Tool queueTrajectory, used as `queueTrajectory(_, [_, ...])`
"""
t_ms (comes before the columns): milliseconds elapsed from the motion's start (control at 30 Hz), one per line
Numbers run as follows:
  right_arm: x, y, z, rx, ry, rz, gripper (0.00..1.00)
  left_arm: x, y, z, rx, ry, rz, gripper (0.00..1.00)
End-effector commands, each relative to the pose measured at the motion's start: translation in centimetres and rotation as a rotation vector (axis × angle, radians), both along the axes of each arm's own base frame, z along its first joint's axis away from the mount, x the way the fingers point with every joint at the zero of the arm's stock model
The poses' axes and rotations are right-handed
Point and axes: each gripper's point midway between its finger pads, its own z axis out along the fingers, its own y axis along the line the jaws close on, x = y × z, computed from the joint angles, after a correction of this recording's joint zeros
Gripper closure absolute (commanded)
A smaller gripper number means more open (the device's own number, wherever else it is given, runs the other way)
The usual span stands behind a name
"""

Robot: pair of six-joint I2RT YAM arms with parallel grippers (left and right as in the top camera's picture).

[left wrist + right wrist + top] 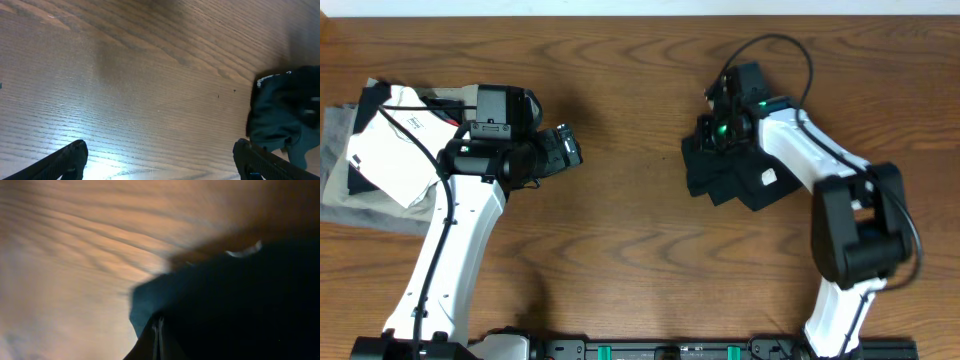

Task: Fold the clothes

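Observation:
The clothes are a black T-shirt bunched into a small heap right of the table's middle, with a pale label showing. My right gripper sits on the heap's upper left part. In the right wrist view its jaws are pressed together, tips sunk in the dark fabric. My left gripper hovers left of centre, well apart from the shirt, with its jaws wide. In the left wrist view only bare wood lies between its fingers, and the shirt shows at the right edge.
At the far left lies a white folded garment on top of a grey-olive folded one, partly under the left arm. Bare wooden tabletop separates the two grippers.

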Motion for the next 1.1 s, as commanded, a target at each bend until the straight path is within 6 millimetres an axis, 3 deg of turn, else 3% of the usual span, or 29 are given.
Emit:
queueTrajectory(0, [-1.7,-0.1,-2.9,0.002,0.124,-0.014,0.99,0.0,0.2,-0.4,0.013,0.010,-0.003,0.06])
queueTrajectory(200, [-6.1,-1.1,-3.6,-0.051,0.301,0.022,0.99,0.0,0.2,-0.4,0.013,0.009,-0.003,0.05])
queueTrajectory(333, [-9.5,-2.9,-3.5,-0.143,0.423,0.052,0.99,0.0,0.2,-0.4,0.013,0.009,-0.003,0.06])
queueTrajectory(433, [-12.2,-5.5,-3.4,-0.276,0.524,0.070,0.99,0.0,0.2,-0.4,0.013,0.009,-0.003,0.06])
queueTrajectory(567, [-13.4,-9.2,-2.2,-0.476,0.557,0.026,0.99,0.0,0.2,-0.4,0.013,0.009,-0.003,0.06])
queueTrajectory(700, [-11.4,-10.5,1.5,-0.534,0.403,-0.055,0.99,0.0,0.2,-0.3,0.013,0.008,-0.003,0.05])
queueTrajectory(833, [-9.3,-11.3,7.7,-0.530,0.188,-0.129,0.98,0.0,0.2,-0.4,0.013,0.009,-0.003,0.05])
queueTrajectory(967, [-9.2,-14.1,12.7,-0.507,0.071,-0.281,0.95,0.0,0.2,-0.4,0.013,0.009,-0.003,0.05])
queueTrajectory(1067, [-9.9,-16.6,14.4,-0.483,0.070,-0.386,0.99,0.0,0.2,-0.4,0.013,0.009,-0.003,0.05])
